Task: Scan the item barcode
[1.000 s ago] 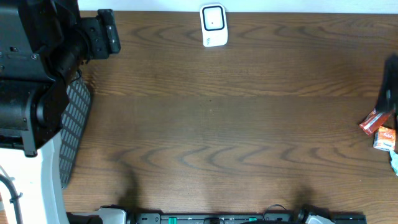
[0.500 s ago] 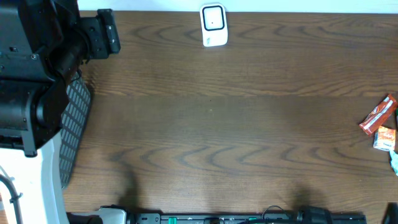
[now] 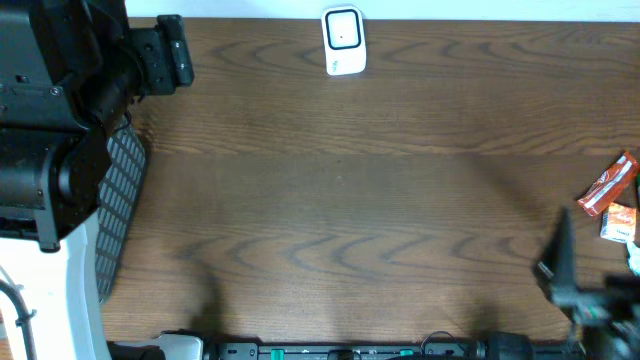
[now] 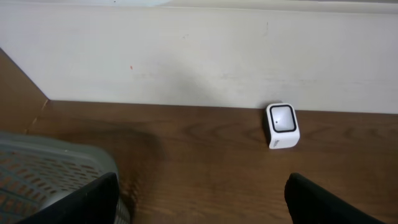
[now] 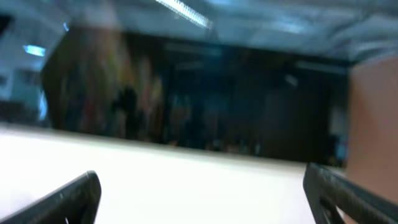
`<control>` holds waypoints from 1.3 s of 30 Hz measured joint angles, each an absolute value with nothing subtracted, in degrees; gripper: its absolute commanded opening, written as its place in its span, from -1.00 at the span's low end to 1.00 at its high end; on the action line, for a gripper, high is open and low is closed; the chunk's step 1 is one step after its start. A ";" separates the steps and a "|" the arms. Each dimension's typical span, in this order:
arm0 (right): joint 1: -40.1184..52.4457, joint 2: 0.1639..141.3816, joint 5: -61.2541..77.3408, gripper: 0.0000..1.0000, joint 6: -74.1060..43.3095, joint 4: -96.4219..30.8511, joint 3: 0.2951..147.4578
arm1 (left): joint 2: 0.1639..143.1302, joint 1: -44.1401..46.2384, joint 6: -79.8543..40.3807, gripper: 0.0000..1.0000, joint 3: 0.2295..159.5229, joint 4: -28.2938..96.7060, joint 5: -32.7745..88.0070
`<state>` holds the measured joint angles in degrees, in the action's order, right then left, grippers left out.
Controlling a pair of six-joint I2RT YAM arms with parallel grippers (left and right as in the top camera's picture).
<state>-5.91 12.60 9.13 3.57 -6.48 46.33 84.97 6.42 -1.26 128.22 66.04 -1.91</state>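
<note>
The white barcode scanner [image 3: 343, 40] stands at the table's far edge, facing me; it also shows in the left wrist view [image 4: 282, 125], ahead and to the right. A red packet [image 3: 608, 185] and a small orange box [image 3: 620, 222] lie at the table's right edge. My left gripper [image 4: 202, 202] is open and empty near the far-left corner [image 3: 172, 50]. My right gripper [image 5: 202, 199] is open and empty; its arm [image 3: 590, 295] shows at the lower right, just below the packets. The right wrist view is blurred and shows none of the table's things.
A grey mesh basket [image 3: 122, 200] sits on the table's left side, under the left arm, and shows at the lower left of the left wrist view [image 4: 43, 168]. A pale wall runs behind the scanner. A teal scrap [image 3: 634, 258] lies at the right edge.
The right arm left the packets at the right edge, dropped out of view, and now shows at the lower right corner. The red packet now lies uncovered. The left arm has not moved.
</note>
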 measured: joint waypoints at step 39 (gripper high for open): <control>-4.25 0.73 11.53 0.99 3.36 -7.57 2.22 | 84.95 6.42 -1.26 0.70 128.22 66.04 -1.89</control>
<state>-4.25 0.73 11.53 3.36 -7.57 2.22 84.95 6.42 -1.26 128.22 66.04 -1.89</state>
